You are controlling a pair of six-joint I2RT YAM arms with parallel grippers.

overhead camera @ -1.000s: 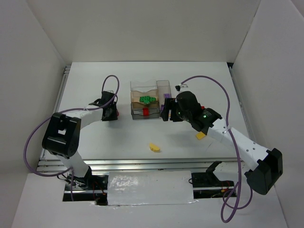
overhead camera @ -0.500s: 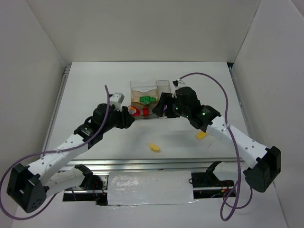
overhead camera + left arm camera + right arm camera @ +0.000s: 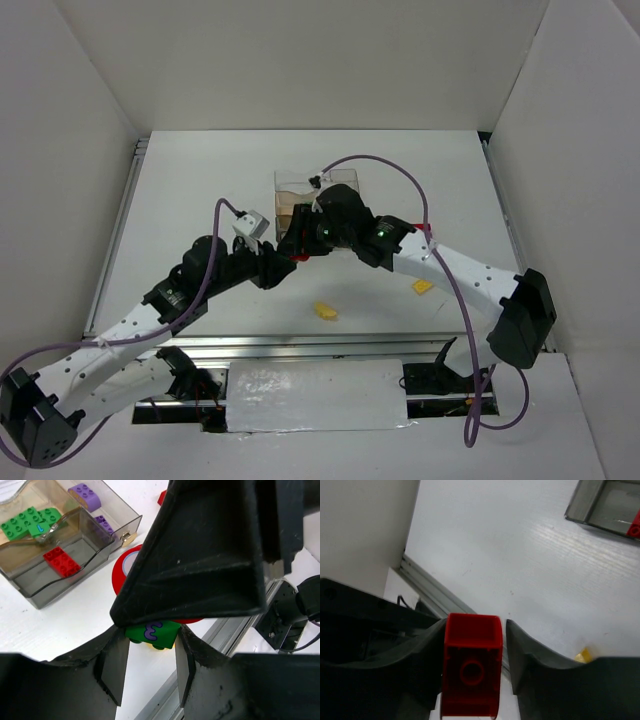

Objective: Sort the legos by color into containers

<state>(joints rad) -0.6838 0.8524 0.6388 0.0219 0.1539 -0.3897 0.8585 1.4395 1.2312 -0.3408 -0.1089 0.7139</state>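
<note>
Collision is the main risk. The right end effector (image 3: 472, 630), pinching a red brick (image 3: 471, 672), crowds the left end effector (image 3: 150, 636), which pinches a green brick (image 3: 150, 631) just off the tray's (image 3: 345, 178) near-left corner. A knock could drop either. Half a second ago the right one was at the tray's near-right corner.

In my right wrist feed, the right gripper (image 3: 474, 630) carries a red lego (image 3: 471, 665) between its fingers (image 3: 530, 665), hollow underside toward the lens; the left finger presses against it, and a thin bright sliver shows on the other side. The white table (image 3: 520, 570) lies beyond the lego. Right of it, a yellow lego (image 3: 583, 655) peeks past the finger. Far upper right, a containers corner (image 3: 600, 510) holds another red piece (image 3: 635, 527). An aluminium rail (image 3: 435, 592) runs above left.
</note>
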